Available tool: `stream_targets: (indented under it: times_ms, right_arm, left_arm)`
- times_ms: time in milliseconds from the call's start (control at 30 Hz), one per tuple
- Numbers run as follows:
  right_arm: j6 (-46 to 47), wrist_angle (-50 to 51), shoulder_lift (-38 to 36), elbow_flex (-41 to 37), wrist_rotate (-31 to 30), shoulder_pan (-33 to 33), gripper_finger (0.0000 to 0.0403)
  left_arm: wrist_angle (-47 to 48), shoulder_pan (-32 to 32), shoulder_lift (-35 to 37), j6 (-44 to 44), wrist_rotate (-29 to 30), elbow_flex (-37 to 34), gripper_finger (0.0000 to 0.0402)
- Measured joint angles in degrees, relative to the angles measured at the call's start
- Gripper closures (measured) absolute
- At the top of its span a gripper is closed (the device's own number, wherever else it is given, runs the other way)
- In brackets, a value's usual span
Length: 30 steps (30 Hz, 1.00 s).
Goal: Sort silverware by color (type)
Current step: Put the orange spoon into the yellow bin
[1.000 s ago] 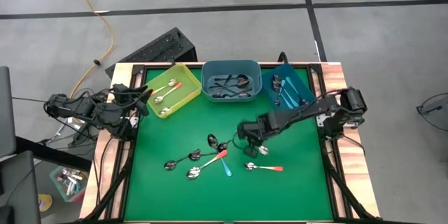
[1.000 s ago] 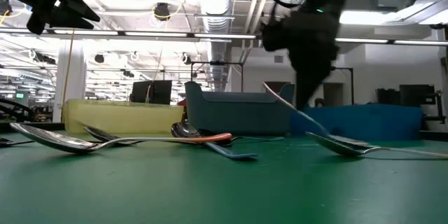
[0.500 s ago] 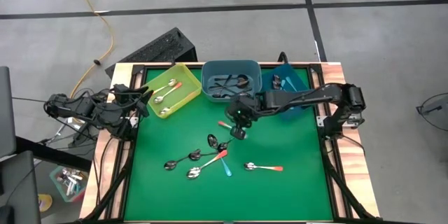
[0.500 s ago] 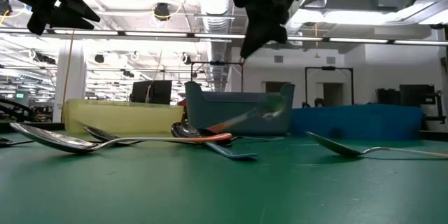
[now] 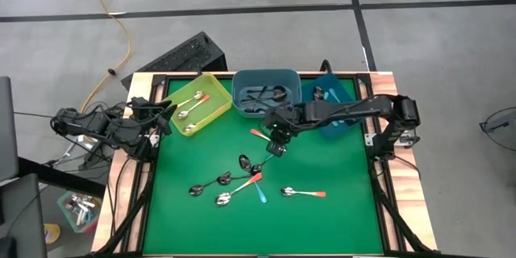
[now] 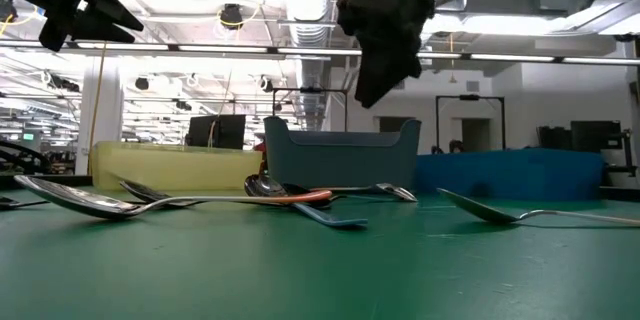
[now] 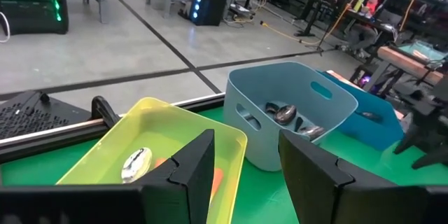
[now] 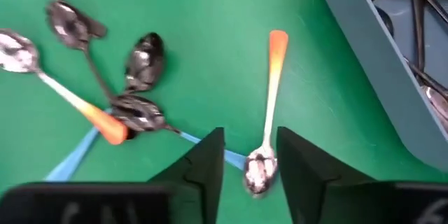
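Right gripper: above the green mat, just at 6 o'clock of the grey-blue bin. Jaws open, holding nothing; in the right wrist view both fingers stand apart with mat between them.
Orange-handled spoon: lies flat on the mat directly below the right gripper, at 6 o'clock of the grey-blue bin, free of the fingers. Bowl toward the gripper, handle pointing away.
Left gripper: parked at the table's 9 o'clock edge, facing the yellow bin. Jaws open and empty.
Loose silverware: a cluster near the mat's centre with dark, orange and teal handles, several touching or crossing. One more orange-handled spoon lies alone at 3 o'clock of the cluster.
Yellow bin: at 11 o'clock of the mat; holds orange-handled spoons.
Grey-blue bin: at 12 o'clock; holds dark metal spoons.
Blue bin: at 1 o'clock, partly hidden under the right arm; holds spoons, handle colour unclear.
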<state>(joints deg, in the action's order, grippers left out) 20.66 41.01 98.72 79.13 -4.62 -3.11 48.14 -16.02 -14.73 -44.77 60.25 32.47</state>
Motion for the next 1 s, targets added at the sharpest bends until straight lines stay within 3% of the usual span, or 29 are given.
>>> stream_targets:
  times_ms: [233,633,1000]
  right_arm:
    - [-2.8,-6.3,0.0,-4.9,0.0,-2.0,0.0216]
    - [-6.0,-11.6,4.6,-5.3,0.6,-2.6,0.0221]
    - [-6.1,-7.0,11.8,-5.4,3.8,-2.0,0.0222]
  left_arm:
    - [0.0,0.0,0.0,-1.5,0.0,0.0,0.0258]
    - [0.0,0.0,0.0,-3.8,0.0,0.0,0.0258]
    - [0.0,0.0,-0.3,-4.1,0.0,0.0,0.0258]
